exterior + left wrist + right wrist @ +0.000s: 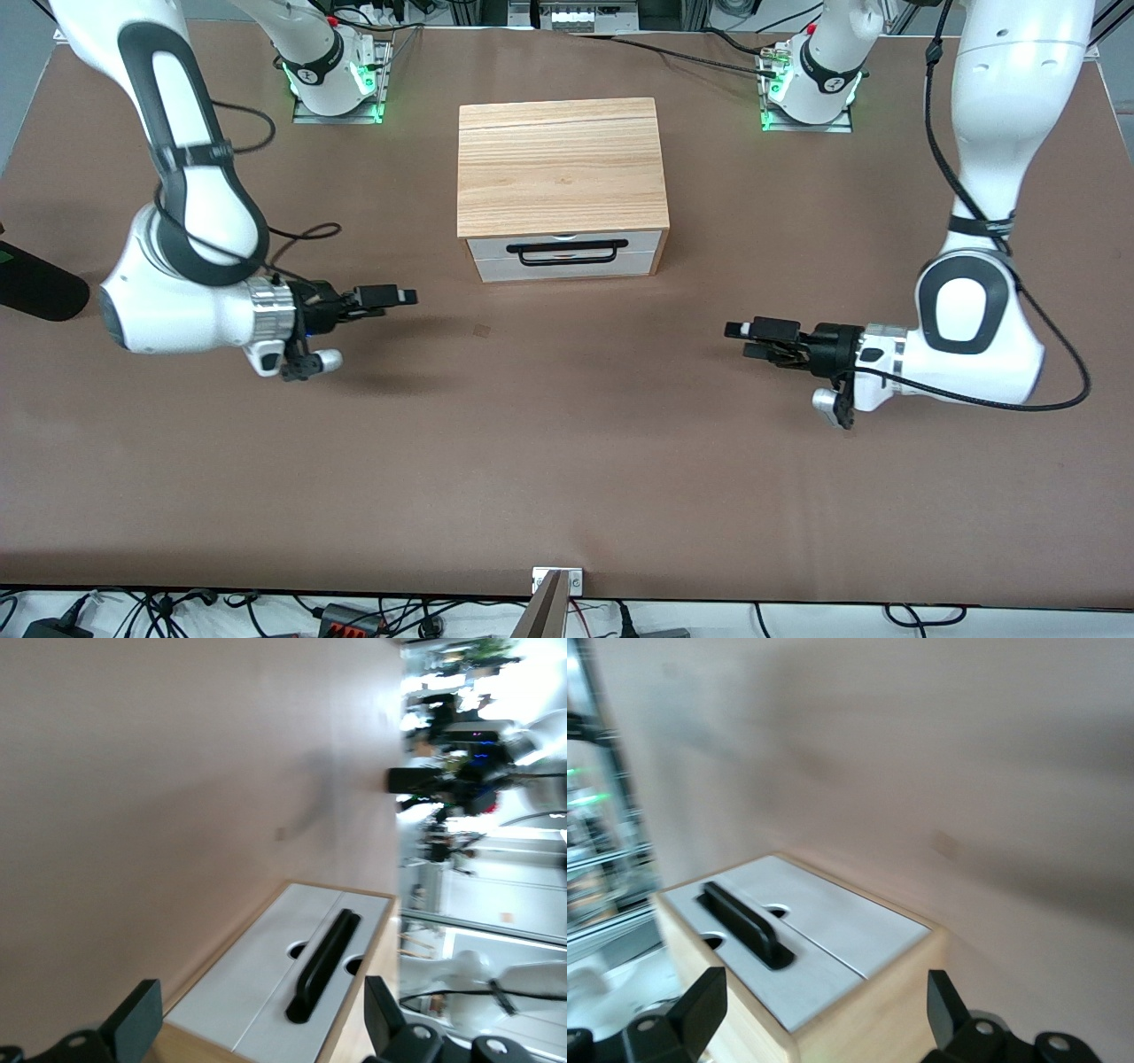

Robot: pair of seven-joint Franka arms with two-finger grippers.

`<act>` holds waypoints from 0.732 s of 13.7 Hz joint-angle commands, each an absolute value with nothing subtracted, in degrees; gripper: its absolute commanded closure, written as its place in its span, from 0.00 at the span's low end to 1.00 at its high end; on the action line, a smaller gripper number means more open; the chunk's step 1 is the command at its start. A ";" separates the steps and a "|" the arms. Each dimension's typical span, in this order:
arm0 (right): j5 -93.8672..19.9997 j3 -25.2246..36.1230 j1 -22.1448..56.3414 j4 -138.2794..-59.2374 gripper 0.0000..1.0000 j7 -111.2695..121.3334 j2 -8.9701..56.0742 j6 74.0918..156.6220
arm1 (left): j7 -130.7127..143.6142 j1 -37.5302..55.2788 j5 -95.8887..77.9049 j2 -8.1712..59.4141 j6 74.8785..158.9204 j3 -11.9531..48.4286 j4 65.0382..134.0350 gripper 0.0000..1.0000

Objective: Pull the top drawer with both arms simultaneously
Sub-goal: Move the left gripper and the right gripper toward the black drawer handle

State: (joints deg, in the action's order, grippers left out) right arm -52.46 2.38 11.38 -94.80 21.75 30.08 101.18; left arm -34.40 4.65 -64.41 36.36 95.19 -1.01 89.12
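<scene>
I saw the brown table (567, 461) spread wide, with a small dark mark (481, 331) on it, nearer to the front camera than the light-wood cabinet (560, 164) at the middle. Under the cabinet's wood-grain top sat the plain white lower drawer front (567, 264), and a black rounded object (35, 285) lay at the table's edge toward the right arm's end. I noted a small metal bracket (557, 580) at the near edge and loose cables (266, 607) below it
</scene>
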 commanded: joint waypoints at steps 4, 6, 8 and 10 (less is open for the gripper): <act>-71.94 2.03 13.79 -103.16 0.00 38.55 31.99 100.90 | -47.27 4.57 -79.25 35.77 95.80 2.19 102.11 0.00; -82.84 0.18 15.20 -108.43 0.00 46.63 33.13 100.81 | -54.37 5.36 -85.40 37.17 96.24 3.51 105.01 0.00; -84.72 -0.17 16.60 -109.60 0.00 51.75 34.27 100.55 | -57.56 5.36 -90.33 37.18 96.33 5.96 108.18 0.00; -84.99 -0.26 17.31 -109.60 0.00 54.74 35.50 99.93 | -58.53 5.27 -92.54 37.00 96.33 7.11 109.94 0.00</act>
